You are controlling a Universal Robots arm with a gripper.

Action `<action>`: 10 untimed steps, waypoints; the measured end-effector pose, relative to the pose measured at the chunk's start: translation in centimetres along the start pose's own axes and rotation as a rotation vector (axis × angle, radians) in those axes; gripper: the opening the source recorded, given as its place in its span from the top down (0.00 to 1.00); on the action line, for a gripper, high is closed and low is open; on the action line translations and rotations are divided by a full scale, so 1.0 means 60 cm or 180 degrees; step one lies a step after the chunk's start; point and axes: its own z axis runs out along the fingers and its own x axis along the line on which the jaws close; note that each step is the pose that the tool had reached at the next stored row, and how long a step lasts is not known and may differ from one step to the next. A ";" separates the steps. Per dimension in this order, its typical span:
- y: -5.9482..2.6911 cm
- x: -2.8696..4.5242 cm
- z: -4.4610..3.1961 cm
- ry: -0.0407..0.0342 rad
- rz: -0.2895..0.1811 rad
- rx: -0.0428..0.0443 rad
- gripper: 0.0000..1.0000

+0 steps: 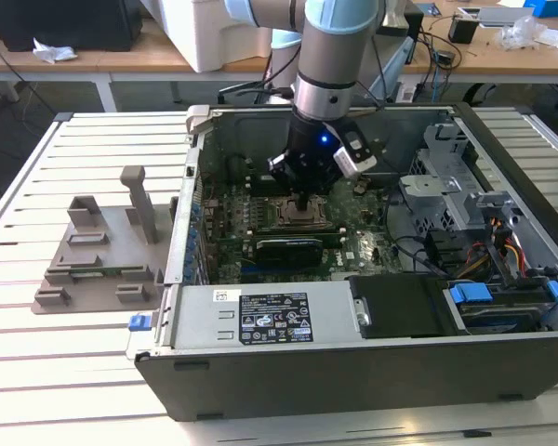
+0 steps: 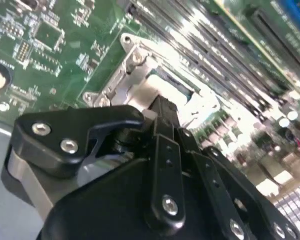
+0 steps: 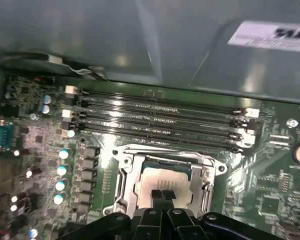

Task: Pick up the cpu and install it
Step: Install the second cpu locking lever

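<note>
Gripper (image 3: 162,196) down inside the case (image 1: 372,372), fingers pressed together on the cpu (image 3: 165,180), which sits in the socket (image 3: 162,172) on the motherboard; likely risk: a slightly skewed chip catches the frame and bends contacts.

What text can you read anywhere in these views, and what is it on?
No text is legible in these views.
Black and white label on the power supply: print too small to read.
White sticker on the grey panel, first wrist view: blurred.
Motherboard markings: too small to read.
</note>
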 end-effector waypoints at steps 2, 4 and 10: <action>0.000 0.002 -0.021 -0.0001 0.0000 0.0001 0.89; 0.000 0.004 -0.040 -0.0001 0.0001 0.0001 0.89; 0.000 0.007 -0.075 -0.0001 0.0001 0.0001 0.89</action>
